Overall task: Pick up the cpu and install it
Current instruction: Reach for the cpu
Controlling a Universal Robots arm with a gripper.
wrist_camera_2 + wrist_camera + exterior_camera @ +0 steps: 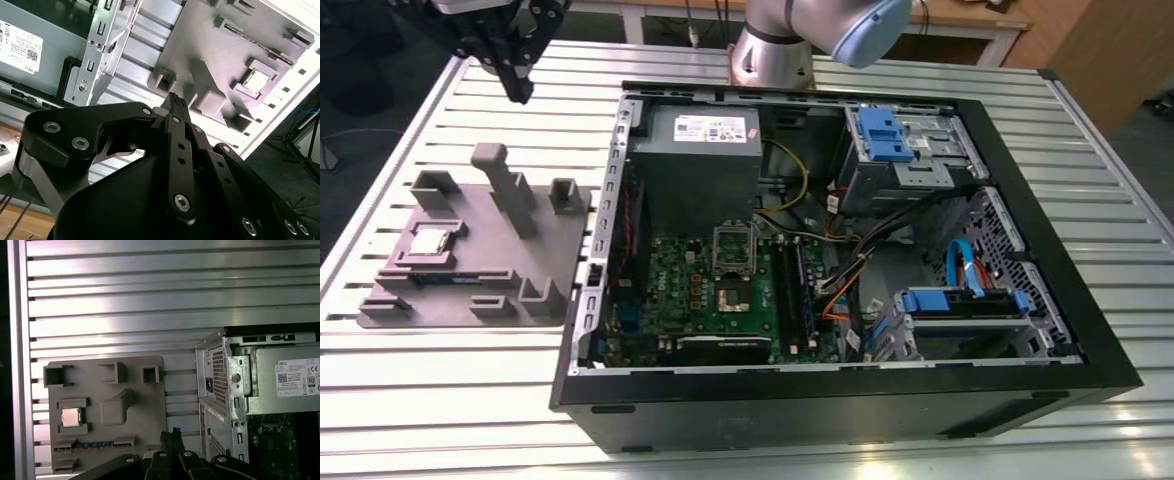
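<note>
Closest to the lens in the second wrist view, the gripper (174,101) is seen with its black fingers drawn together, clenched on nothing. In the exterior view, a grey fixture tray (558,250) is laid on the slatted table (440,400) at nine o'clock of the open computer case (854,410). The cpu (431,240) is seated flat in a square pocket of that tray, toward its nine o'clock side, and is touched by nothing. The gripper is poised in the air at twelve o'clock of the tray, well apart from the cpu. Inside the case, the grey power supply (698,160) is found at twelve o'clock of the motherboard (700,300), and blue drive brackets (881,135) at two o'clock of it.
</note>
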